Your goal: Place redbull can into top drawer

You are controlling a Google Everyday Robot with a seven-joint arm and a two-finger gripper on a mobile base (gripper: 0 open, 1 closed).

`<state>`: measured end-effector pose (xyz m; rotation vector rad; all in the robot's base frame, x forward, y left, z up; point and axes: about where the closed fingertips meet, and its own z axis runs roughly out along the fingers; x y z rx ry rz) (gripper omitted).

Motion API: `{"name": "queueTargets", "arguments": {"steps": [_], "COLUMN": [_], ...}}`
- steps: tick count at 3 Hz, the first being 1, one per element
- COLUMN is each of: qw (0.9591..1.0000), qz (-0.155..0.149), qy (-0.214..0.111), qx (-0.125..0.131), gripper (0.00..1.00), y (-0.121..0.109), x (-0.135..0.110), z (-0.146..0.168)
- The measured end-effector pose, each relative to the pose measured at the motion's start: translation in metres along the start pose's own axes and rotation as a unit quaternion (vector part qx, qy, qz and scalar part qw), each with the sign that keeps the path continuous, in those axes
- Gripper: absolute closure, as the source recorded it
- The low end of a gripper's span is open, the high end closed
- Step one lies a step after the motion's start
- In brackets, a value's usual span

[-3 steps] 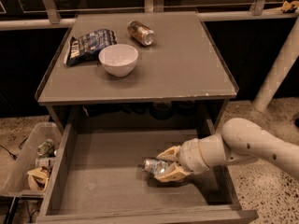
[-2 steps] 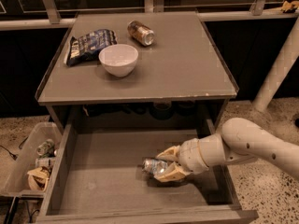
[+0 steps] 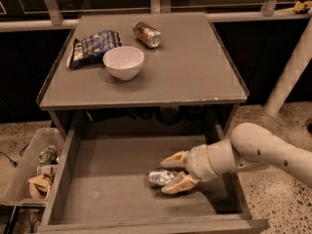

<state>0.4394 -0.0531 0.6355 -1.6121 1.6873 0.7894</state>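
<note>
The redbull can [image 3: 160, 178], silvery and crinkled, lies on its side on the flat grey bottom of the open top drawer [image 3: 112, 179], right of the middle. My gripper [image 3: 174, 172] reaches into the drawer from the right, low over the bottom. Its fingers are spread, one [image 3: 173, 159] behind the can and one [image 3: 176, 184] in front of it. The can's right end lies between them, with a gap to the rear finger.
On the tabletop [image 3: 195, 67] stand a white bowl [image 3: 123, 61], a dark chip bag [image 3: 91, 47] and a gold-brown can [image 3: 147, 34] on its side. A clear bin [image 3: 29, 167] with trash sits on the floor left of the drawer. A white post [image 3: 290, 72] stands at the right.
</note>
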Motion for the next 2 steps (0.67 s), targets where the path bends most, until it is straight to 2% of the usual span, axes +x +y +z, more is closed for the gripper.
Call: {"name": "queueTargets", "arguments": {"steps": [1,2], "qw": [1.0000,1.0000], "qz": [0.000,0.000], "qy": [0.000,0.000], "qx": [0.000,0.000], "gripper": [0.00,0.00], "y": [0.0000,0.0000], "x": [0.0000,0.0000], "z": [0.0000,0.0000]}}
